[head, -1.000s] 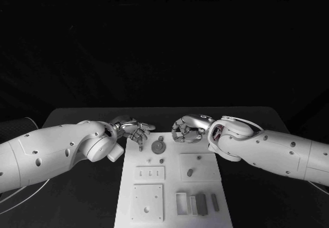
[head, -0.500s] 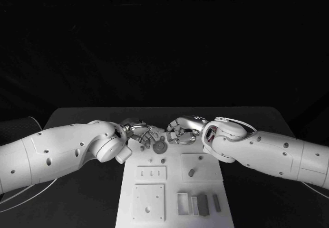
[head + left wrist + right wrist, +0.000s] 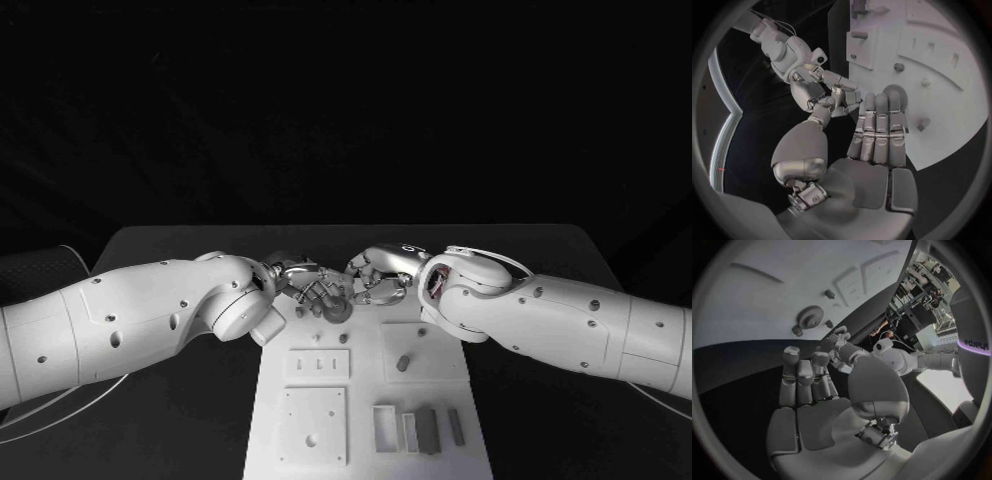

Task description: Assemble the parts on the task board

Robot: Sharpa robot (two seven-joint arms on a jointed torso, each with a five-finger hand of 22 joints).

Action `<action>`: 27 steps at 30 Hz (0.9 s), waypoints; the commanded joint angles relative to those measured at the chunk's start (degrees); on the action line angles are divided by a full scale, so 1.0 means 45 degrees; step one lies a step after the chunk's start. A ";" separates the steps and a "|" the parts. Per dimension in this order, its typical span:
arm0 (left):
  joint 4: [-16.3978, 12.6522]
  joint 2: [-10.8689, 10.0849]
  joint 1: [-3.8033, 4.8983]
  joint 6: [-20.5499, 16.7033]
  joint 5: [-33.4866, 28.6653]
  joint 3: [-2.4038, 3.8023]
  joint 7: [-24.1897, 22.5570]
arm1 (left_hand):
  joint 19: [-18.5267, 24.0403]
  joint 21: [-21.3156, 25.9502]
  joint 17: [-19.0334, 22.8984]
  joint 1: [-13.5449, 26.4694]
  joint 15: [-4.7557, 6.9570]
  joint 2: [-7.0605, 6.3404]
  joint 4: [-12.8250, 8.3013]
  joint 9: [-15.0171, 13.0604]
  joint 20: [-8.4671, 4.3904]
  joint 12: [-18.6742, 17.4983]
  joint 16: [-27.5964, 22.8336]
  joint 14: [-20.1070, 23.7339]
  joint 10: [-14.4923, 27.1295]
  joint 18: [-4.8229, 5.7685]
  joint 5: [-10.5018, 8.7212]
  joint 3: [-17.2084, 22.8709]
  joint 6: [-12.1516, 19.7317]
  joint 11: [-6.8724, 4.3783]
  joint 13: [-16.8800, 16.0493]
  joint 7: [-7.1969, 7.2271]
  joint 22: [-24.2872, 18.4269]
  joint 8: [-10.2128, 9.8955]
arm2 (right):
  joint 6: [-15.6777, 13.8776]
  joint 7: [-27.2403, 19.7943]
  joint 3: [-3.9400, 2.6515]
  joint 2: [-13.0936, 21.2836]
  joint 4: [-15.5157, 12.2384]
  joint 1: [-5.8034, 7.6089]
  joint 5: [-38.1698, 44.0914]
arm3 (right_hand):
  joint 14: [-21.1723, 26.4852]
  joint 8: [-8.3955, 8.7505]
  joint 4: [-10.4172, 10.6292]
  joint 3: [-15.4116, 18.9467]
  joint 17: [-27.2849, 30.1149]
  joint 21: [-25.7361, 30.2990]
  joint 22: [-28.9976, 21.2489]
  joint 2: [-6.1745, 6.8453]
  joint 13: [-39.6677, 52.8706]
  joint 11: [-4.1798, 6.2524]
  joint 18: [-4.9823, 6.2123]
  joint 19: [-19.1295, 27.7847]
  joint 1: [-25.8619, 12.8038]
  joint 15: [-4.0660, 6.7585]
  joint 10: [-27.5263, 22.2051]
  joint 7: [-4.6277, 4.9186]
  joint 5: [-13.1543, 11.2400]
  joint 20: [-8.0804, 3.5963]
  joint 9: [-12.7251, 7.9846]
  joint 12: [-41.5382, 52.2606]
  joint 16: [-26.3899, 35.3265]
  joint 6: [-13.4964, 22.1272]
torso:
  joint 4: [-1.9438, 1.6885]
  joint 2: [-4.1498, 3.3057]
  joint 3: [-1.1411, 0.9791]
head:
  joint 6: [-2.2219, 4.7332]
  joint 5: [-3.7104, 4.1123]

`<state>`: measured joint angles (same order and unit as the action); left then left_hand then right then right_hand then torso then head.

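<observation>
Gear [image 3: 336,309] lies flat at board's [image 3: 361,420] far end; left hand [image 3: 306,288] and right hand [image 3: 372,278] flank it, fingers close together, holding nothing.

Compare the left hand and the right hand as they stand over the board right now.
The left hand comes in from the board's left side, the right hand from its right. The left hand's fingers lie straight and side by side, their tips at the gear; the right hand's are more bent and sit a little short of that gear. Both hold nothing, and both hover over the far end of the white board.
</observation>
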<state>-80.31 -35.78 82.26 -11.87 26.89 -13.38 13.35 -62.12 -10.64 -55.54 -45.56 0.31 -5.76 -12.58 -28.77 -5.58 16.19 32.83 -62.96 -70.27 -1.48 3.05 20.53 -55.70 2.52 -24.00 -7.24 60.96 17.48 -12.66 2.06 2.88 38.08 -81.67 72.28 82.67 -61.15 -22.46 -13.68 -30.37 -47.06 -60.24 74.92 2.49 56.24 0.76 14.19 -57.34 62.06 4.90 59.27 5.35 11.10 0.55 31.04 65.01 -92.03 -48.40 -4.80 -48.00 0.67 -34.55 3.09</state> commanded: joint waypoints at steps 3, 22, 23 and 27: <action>0.0001 0.0124 0.0040 0.0177 0.0307 0.0010 0.0363 | -0.0231 -0.0165 -0.0065 0.0161 0.0099 0.0040 -0.0044 -0.0020 -0.0104 0.0131 0.0279 -0.0180 -0.0315 -0.0257 -0.0052 -0.0082 -0.0302 -0.0108 -0.0070 0.0090 0.0163 0.0119 | 0.0243 0.0019 -0.0008 -0.0071 -0.0031 0.0006 0.0023 | -0.0007 -0.0042 0.0001 0.0017 -0.0014 -0.0017 0.0183 -0.0020 -0.0017 0.0123 0.0180 -0.0109 -0.0103 0.0067 -0.0183 -0.0132 0.0076 -0.0017 0.0025 0.0032 0.0089 -0.2451 | -0.0006 0.0004 0.0014 | -0.0003 0.0010; 0.0029 0.0279 0.0048 0.0049 0.0550 0.0011 0.0789 | -0.0635 -0.0489 -0.0116 0.0278 0.0383 0.0311 -0.0189 -0.0064 -0.0375 0.0371 0.0967 -0.0469 -0.0885 -0.0242 -0.0051 -0.0062 -0.0868 -0.0389 -0.0328 0.0348 0.0614 0.0302 | 0.0298 0.0005 -0.0018 -0.0125 -0.0156 0.0006 0.0039 | -0.0011 -0.0041 -0.0013 0.0020 -0.0016 -0.0018 0.0182 -0.0029 -0.0023 0.0122 0.0180 -0.0113 -0.0124 0.0074 -0.0184 -0.0132 0.0075 -0.0020 0.0038 0.0030 0.0091 -0.2448 | 0.0003 0.0005 0.0025 | -0.0015 -0.0048; 0.0025 0.0285 0.0048 0.0034 0.0543 0.0012 0.0787 | -0.0634 -0.0493 -0.0111 0.0240 0.0385 0.0358 -0.0220 -0.0063 -0.0380 0.0373 0.0984 -0.0463 -0.0888 -0.0235 -0.0052 -0.0043 -0.0873 -0.0391 -0.0338 0.0348 0.0630 0.0300 | 0.0300 0.0007 -0.0018 -0.0133 -0.0153 0.0006 0.0039 | -0.0011 -0.0041 -0.0015 0.0020 -0.0016 -0.0018 0.0182 -0.0029 -0.0024 0.0122 0.0180 -0.0113 -0.0125 0.0075 -0.0184 -0.0132 0.0075 -0.0021 0.0039 0.0031 0.0091 -0.2448 | 0.0002 0.0004 0.0023 | -0.0014 -0.0049; 0.0027 0.0301 0.0048 -0.0010 0.0469 0.0013 0.0791 | -0.0627 -0.0506 -0.0088 0.0059 0.0388 0.0551 -0.0379 -0.0060 -0.0393 0.0371 0.1051 -0.0443 -0.0890 -0.0208 -0.0052 0.0026 -0.0889 -0.0389 -0.0373 0.0348 0.0693 0.0293 | 0.0321 0.0007 -0.0018 -0.0162 -0.0144 0.0006 0.0039 | -0.0012 -0.0041 -0.0019 0.0020 -0.0017 -0.0017 0.0182 -0.0031 -0.0025 0.0122 0.0180 -0.0113 -0.0127 0.0076 -0.0184 -0.0132 0.0076 -0.0022 0.0042 0.0031 0.0092 -0.2448 | 0.0003 0.0007 0.0024 | -0.0007 -0.0044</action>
<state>-80.04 -34.62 82.33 -11.87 29.05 -13.39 17.01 -64.72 -12.63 -56.00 -45.55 1.95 -3.70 -14.10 -29.01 -7.37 17.69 37.28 -64.61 -73.91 -2.13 3.05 20.62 -59.36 0.89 -25.63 -5.62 64.04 18.59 -12.19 2.20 2.81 37.46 -82.24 72.32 82.67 -61.22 -22.42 -13.68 -30.37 -47.05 -60.24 74.92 2.49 56.23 0.86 14.11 -57.56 62.07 4.79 59.38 5.24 11.10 0.32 31.15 65.01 -91.82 -48.51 -4.80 -47.98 0.77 -34.58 2.88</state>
